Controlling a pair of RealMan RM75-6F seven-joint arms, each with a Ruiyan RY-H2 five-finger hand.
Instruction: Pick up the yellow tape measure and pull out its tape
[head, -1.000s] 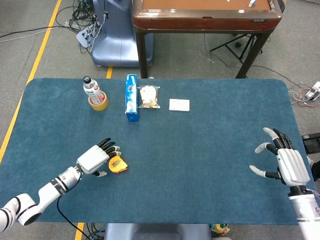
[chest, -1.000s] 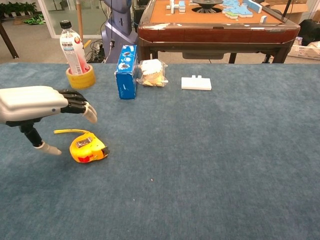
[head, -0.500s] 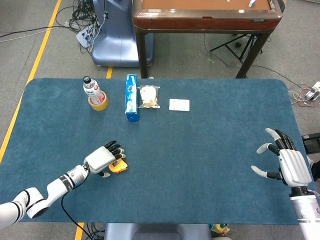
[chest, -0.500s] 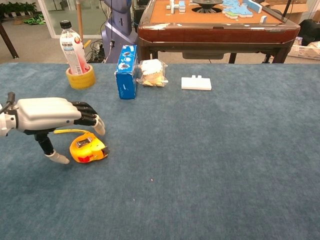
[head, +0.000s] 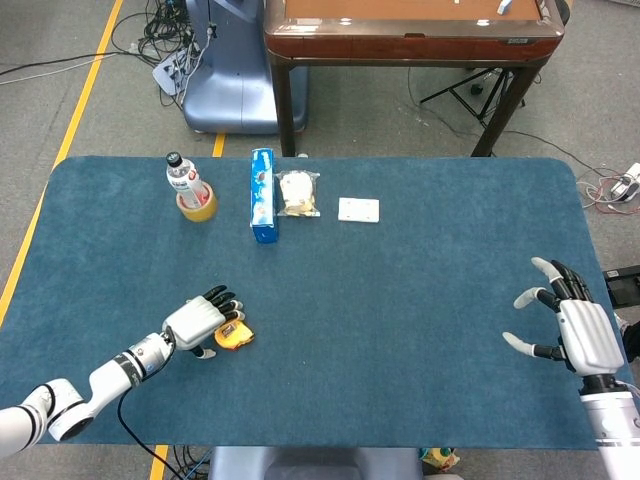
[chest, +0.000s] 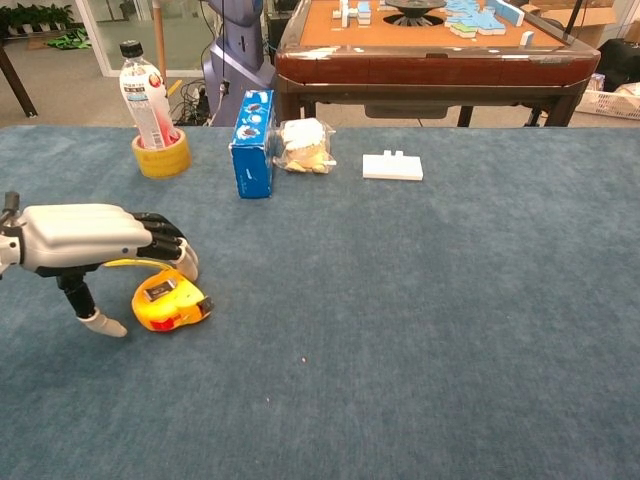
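Note:
The yellow tape measure (head: 232, 337) (chest: 172, 305) lies flat on the blue table, near the front left, with a short curl of yellow tape showing behind it. My left hand (head: 200, 322) (chest: 85, 238) hovers over its left side. The dark fingers (chest: 170, 245) arch over the case's top and seem to touch it, while the thumb (chest: 100, 322) points down to the cloth, apart from the case. The case is not lifted. My right hand (head: 570, 325) sits at the table's right edge with fingers spread and nothing in it; the chest view does not show it.
At the back left a water bottle (head: 180, 175) (chest: 145, 95) stands inside a yellow tape roll (chest: 161, 155). Beside it are a blue box (head: 262, 195) (chest: 252, 143), a bagged snack (head: 298, 193) (chest: 304, 145) and a white block (head: 358, 209) (chest: 392, 166).
My left hand has come down and drawn back over the tape measure, its fingers now arched on the case. The case shifted slightly left and turned. The right hand barely moved.

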